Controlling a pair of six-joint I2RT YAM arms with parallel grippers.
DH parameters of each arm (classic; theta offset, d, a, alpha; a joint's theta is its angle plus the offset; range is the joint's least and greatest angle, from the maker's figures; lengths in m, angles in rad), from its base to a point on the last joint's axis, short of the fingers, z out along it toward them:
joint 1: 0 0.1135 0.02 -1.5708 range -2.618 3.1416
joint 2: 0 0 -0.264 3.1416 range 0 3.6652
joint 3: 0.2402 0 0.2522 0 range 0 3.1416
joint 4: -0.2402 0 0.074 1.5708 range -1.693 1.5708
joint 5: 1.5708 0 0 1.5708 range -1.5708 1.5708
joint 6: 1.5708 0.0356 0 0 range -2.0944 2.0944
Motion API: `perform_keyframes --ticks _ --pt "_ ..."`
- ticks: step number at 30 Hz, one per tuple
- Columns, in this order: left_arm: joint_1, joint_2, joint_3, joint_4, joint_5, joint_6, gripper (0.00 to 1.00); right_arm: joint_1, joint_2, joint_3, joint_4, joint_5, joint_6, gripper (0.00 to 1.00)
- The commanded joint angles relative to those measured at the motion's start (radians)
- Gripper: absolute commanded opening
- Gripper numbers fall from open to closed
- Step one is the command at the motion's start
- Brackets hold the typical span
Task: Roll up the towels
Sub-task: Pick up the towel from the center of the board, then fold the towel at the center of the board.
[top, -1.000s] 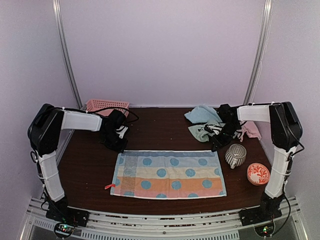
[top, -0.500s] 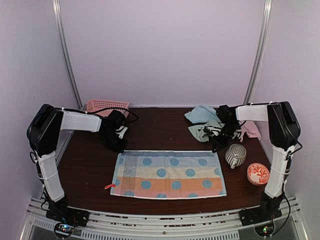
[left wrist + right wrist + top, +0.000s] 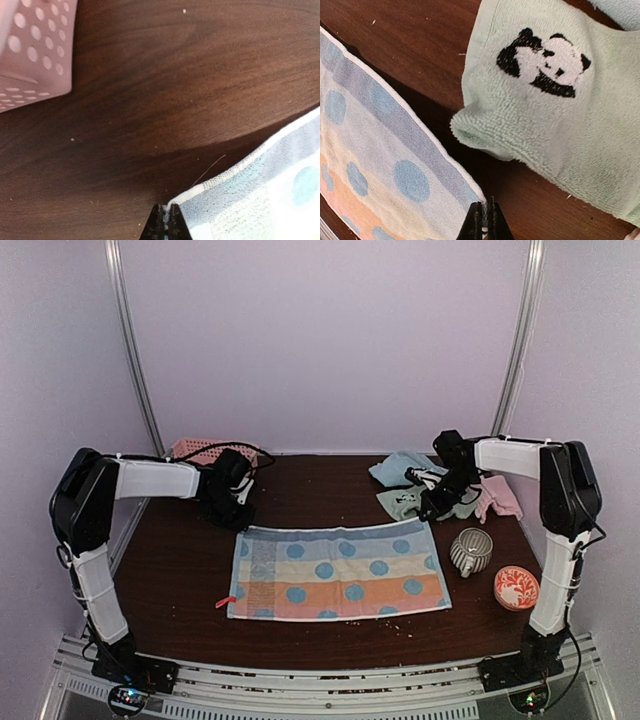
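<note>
A light blue towel with blue dots and pink-orange bands (image 3: 335,573) lies spread in the middle of the table. My left gripper (image 3: 243,523) is shut on its far left corner, and the white hem (image 3: 200,192) is pinched between the tips of the left gripper (image 3: 166,220). My right gripper (image 3: 430,515) is shut on the far right corner, seen close up with the right gripper (image 3: 485,220) clamped on the spotted towel (image 3: 385,165). A sage green towel with a panda mark (image 3: 555,100) lies crumpled just beyond. Behind it is a plain light blue towel (image 3: 400,468), and to its right a pink towel (image 3: 500,498).
A pink perforated basket (image 3: 205,451) stands at the back left, close to my left gripper, its wall (image 3: 30,50) showing in the wrist view. A grey ribbed cup (image 3: 470,550) and a red patterned bowl (image 3: 516,587) sit to the right of the spotted towel.
My right gripper has shut on the towel's far right corner. Both grippers have moved back from the near edge, drawing the spotted towel's far edge with them.
</note>
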Motion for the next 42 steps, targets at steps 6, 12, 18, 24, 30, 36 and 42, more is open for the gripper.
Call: perform_keyframes --ticks 6,12,18,24,30,36,42 --pt "0.001 -0.14 0.016 0.041 -0.089 -0.008 0.0 -0.04 -0.074 0.006 0.08 -0.023 -0.011 0.0" --pt "0.001 -0.196 -0.043 0.034 -0.072 -0.012 0.0 -0.054 -0.152 -0.079 0.142 -0.131 -0.025 0.0" --pt "0.001 -0.266 -0.124 0.04 -0.035 -0.006 0.0 -0.055 -0.234 -0.193 0.196 -0.173 -0.065 0.0" --pt "0.001 -0.313 -0.165 0.005 -0.003 0.021 0.0 -0.055 -0.272 -0.224 0.158 -0.22 -0.12 0.0" --pt "0.001 -0.368 -0.194 -0.044 0.049 0.066 0.0 -0.054 -0.322 -0.262 0.1 -0.262 -0.192 0.0" --pt "0.002 -0.416 -0.209 -0.108 0.129 0.097 0.0 -0.054 -0.389 -0.326 0.055 -0.285 -0.275 0.0" --pt "0.001 -0.449 -0.243 -0.152 0.22 0.099 0.0 -0.058 -0.402 -0.359 0.002 -0.282 -0.331 0.0"
